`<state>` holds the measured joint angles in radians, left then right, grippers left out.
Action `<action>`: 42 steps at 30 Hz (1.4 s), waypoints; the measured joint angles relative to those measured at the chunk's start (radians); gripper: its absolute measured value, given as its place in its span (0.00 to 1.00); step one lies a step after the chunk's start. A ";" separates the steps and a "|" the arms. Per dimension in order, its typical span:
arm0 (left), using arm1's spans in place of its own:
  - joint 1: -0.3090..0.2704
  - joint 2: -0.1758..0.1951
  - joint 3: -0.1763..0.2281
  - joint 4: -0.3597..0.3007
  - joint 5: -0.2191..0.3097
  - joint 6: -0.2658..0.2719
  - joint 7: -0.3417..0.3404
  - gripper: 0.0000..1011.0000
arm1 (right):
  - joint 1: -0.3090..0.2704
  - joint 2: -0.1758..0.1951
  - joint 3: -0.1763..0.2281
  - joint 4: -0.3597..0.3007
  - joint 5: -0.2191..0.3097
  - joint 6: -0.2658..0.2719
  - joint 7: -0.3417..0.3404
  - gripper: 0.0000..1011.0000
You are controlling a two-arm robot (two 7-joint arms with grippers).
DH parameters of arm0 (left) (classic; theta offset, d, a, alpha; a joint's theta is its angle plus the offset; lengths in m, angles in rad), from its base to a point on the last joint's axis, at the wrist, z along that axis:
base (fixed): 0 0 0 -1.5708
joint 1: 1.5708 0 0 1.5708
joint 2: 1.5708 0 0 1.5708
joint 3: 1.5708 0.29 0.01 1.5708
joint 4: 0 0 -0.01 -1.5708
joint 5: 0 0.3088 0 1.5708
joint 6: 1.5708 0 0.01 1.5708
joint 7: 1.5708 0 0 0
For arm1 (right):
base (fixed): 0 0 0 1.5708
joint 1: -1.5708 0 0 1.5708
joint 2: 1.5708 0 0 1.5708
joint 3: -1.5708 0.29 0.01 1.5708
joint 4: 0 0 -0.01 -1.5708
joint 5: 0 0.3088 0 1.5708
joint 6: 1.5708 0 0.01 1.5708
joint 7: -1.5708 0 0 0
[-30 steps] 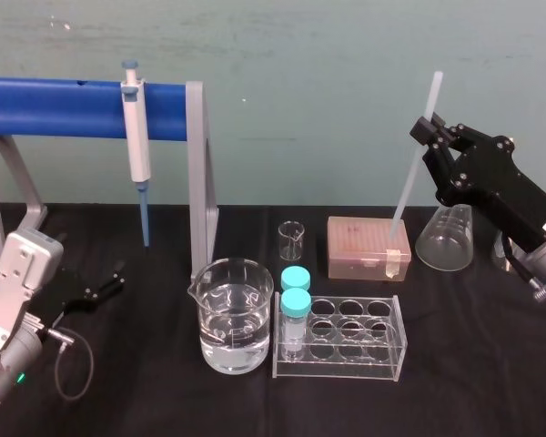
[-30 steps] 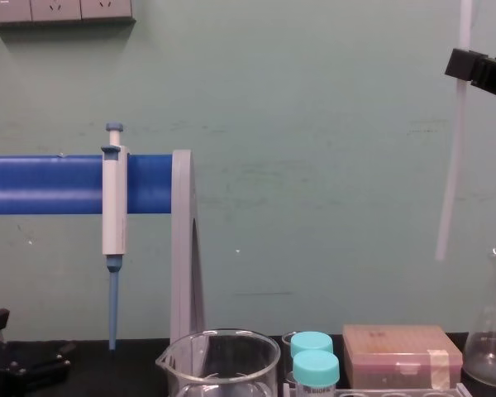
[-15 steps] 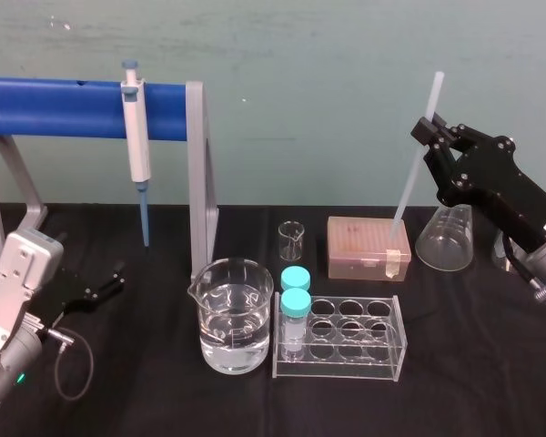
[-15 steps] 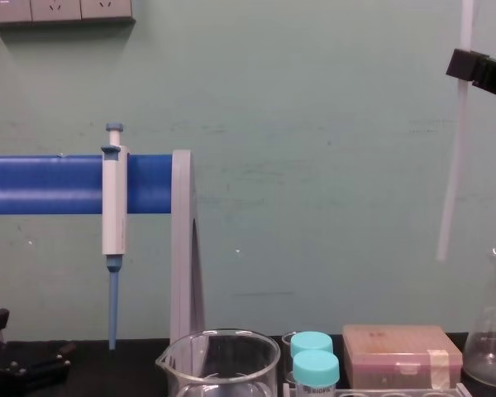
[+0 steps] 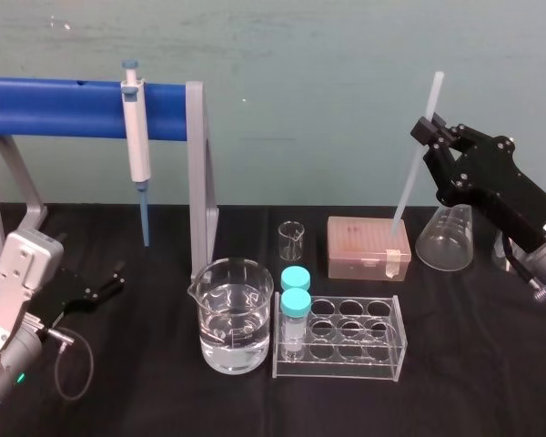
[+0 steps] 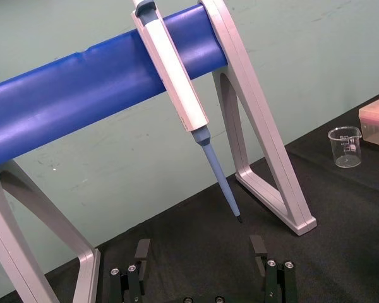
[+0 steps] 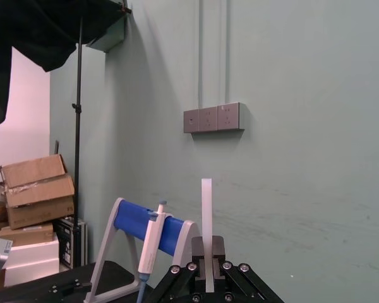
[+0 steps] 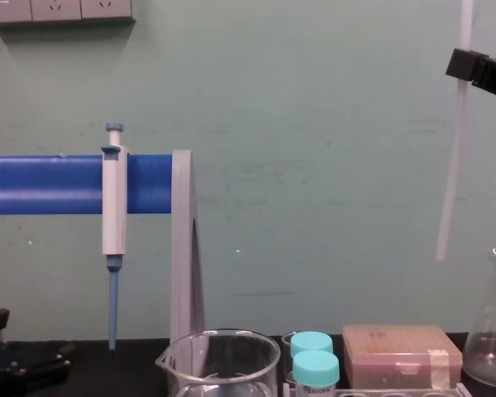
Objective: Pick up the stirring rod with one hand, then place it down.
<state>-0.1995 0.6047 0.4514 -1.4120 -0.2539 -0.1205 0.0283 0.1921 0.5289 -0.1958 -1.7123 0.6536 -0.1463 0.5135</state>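
Note:
The stirring rod (image 5: 411,173) is a thin translucent-white rod held in the air, tilted slightly, with its lower end above the pink box (image 5: 369,248). My right gripper (image 5: 428,127) is shut on its upper part. The chest view has the rod (image 8: 453,165) hanging from the right gripper (image 8: 467,66) at top right. In the right wrist view the rod (image 7: 206,208) stands up between the fingers of the right gripper (image 7: 207,249). My left gripper (image 5: 109,282) rests low at the left, and in the left wrist view this gripper (image 6: 201,252) is open and holds nothing.
A beaker of water (image 5: 237,314) stands mid-table beside a clear tube rack (image 5: 346,337) with two teal-capped tubes (image 5: 296,291). Behind are a small beaker (image 5: 291,239) and a conical flask (image 5: 446,238). A blue-barred stand (image 5: 64,109) holds a pipette (image 5: 136,137).

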 joint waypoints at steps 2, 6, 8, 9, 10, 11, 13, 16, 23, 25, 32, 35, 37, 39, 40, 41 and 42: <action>0.000 0.000 0.000 0.000 0.000 0.000 0.000 0.99 | 0.000 0.000 0.000 0.000 0.000 0.000 0.000 0.06; 0.000 0.000 0.000 0.000 0.000 0.000 0.000 0.99 | 0.001 -0.001 -0.001 0.000 0.000 0.000 0.000 0.06; 0.000 0.000 0.000 0.000 0.000 0.000 0.000 0.99 | 0.001 -0.001 -0.002 0.000 0.000 0.000 0.000 0.06; 0.000 0.000 0.000 0.000 0.000 0.000 0.000 0.99 | 0.001 -0.001 -0.002 0.000 0.000 0.000 0.000 0.06; 0.000 0.000 0.000 0.000 0.000 0.000 0.000 0.99 | 0.001 -0.002 -0.002 0.000 0.000 0.000 0.000 0.06; 0.000 0.000 0.000 0.000 0.000 0.000 0.000 0.99 | 0.001 -0.002 -0.002 0.000 0.000 0.000 0.000 0.06; 0.000 0.000 0.000 0.000 0.000 0.000 0.000 0.99 | 0.001 -0.002 -0.003 0.000 0.000 0.000 0.000 0.06; 0.000 0.000 0.000 0.000 0.000 0.000 0.000 0.99 | 0.002 -0.001 -0.003 -0.001 0.000 0.000 0.000 0.06; 0.000 0.000 0.000 0.000 0.000 0.000 0.000 0.99 | 0.003 0.000 -0.003 -0.002 0.000 0.002 -0.001 0.06; 0.000 0.000 0.000 0.000 0.000 0.000 0.000 0.99 | 0.003 0.000 -0.003 -0.003 0.000 0.002 -0.001 0.06; 0.000 0.000 0.000 0.000 0.000 0.000 0.000 0.99 | 0.003 0.001 -0.004 -0.003 0.000 0.003 -0.001 0.06; 0.000 0.000 0.000 0.000 0.000 0.000 0.000 0.99 | 0.003 0.000 -0.004 -0.003 0.000 0.003 -0.001 0.06; 0.000 0.000 0.000 0.000 0.000 0.000 0.000 0.99 | 0.002 0.000 -0.004 -0.002 0.000 0.002 -0.001 0.06; 0.000 0.000 0.000 0.000 0.000 0.000 0.000 0.99 | 0.003 0.000 -0.005 0.000 0.000 0.002 -0.001 0.06; 0.000 0.000 0.000 0.000 0.000 0.000 0.000 0.99 | 0.003 0.000 -0.005 0.001 0.001 0.002 -0.001 0.06; 0.000 0.000 0.000 0.000 0.000 0.000 0.000 0.99 | 0.002 0.000 -0.006 0.003 0.003 0.002 0.001 0.06; 0.000 0.000 0.000 0.000 0.000 0.000 0.000 0.99 | 0.001 0.001 -0.008 0.006 0.007 0.002 0.007 0.06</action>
<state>-0.1995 0.6047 0.4514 -1.4120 -0.2539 -0.1205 0.0283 0.1930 0.5303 -0.2033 -1.7065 0.6602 -0.1438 0.5210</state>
